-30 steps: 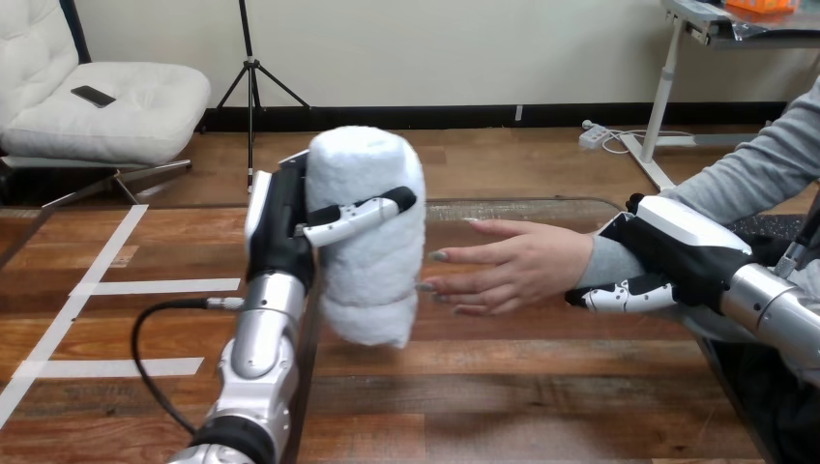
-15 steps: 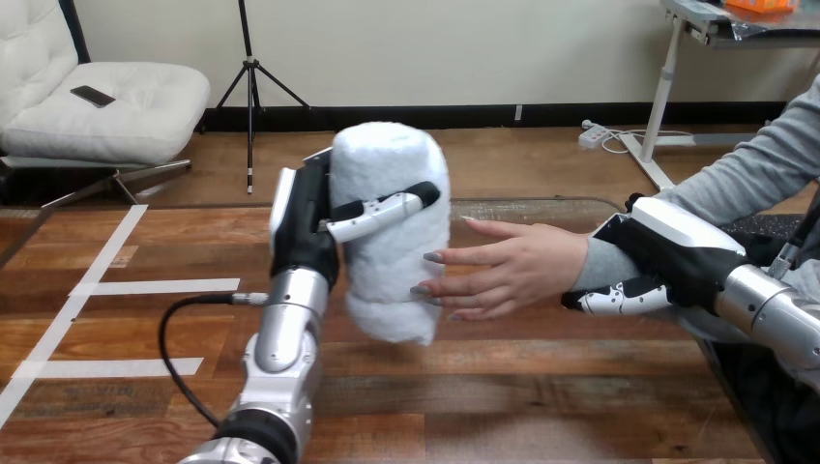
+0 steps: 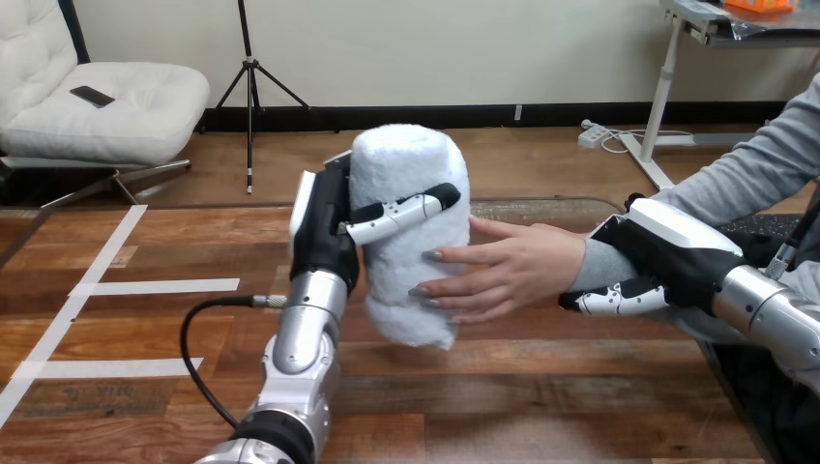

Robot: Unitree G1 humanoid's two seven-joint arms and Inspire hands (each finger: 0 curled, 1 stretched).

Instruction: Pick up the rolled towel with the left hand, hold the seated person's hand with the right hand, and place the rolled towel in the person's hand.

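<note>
White rolled towel (image 3: 411, 159): upright, lifted clear of the bench (image 3: 541, 406), near the middle of my view, between my left hand and the person's hand.
Position of left hand (image 3: 324, 227): raised on my silver forearm (image 3: 302, 329), palm against the towel's left side.
Grip, left fingers: curled round the towel. My thumb (image 3: 401, 211) lies across its front face and presses into the cloth. The others sit behind the roll, hidden.
State of person's hand (image 3: 522, 266): reaches in from the right, open, fingers spread toward the towel.
Contact, towel to person: their fingertips touch the towel's right side. I cannot tell whether the palm meets the cloth.
Position of right hand (image 3: 677, 246): on the person's wrist, over the grey sleeve (image 3: 754, 174), white shell uppermost.
Grip, right fingers (image 3: 609, 298): curled under the wrist, so my hand closes round it from above and below.
Bench surface: wooden planks. The towel and the person's hand are both held above it.
</note>
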